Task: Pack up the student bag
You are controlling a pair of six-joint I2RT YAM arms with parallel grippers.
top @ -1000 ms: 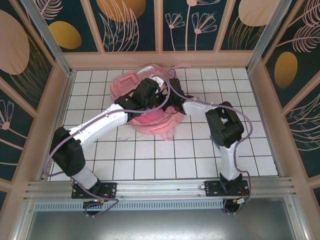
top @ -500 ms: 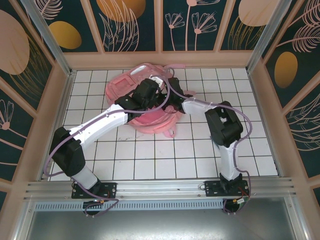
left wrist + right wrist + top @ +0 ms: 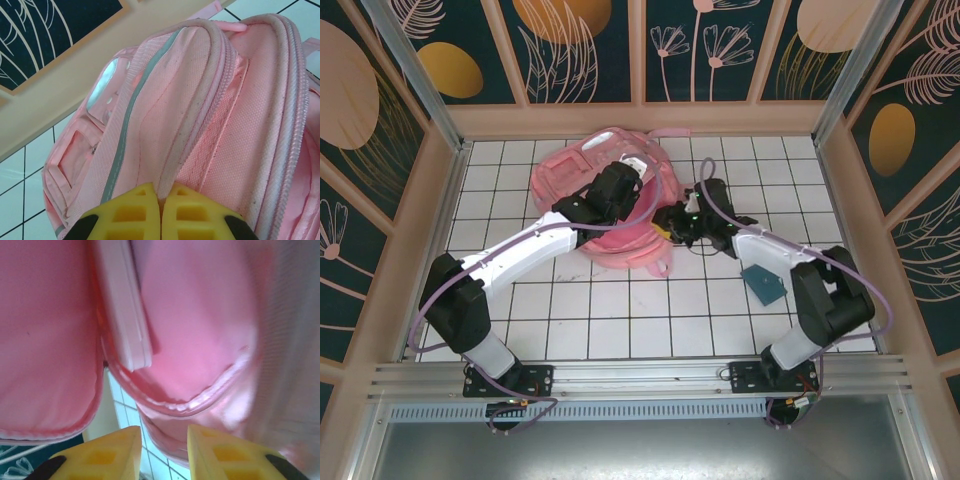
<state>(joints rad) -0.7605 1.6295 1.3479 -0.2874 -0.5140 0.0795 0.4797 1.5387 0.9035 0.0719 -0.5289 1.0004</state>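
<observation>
White tiles covered the bench point(image 3: 620, 320), walled in by floral panels. The right end effector point(image 3: 164, 445) had its jaws parted with nothing between them, and it faced the pink fabric of the bag point(image 3: 565, 165) at close range. A second before, it had been over the bag's middle. It had since drawn back to the bag's right edge, uncovering a dark flat square point(image 3: 761, 283) on the bench beside its forearm. That probably meant a release was done and another item was due. The left end effector point(image 3: 161, 200) stayed pinched shut on the bag's zip rim. The bag lay at the far middle of the bench. The right arm's elbow had swung out low to the right, while the left arm reached diagonally from its base.
</observation>
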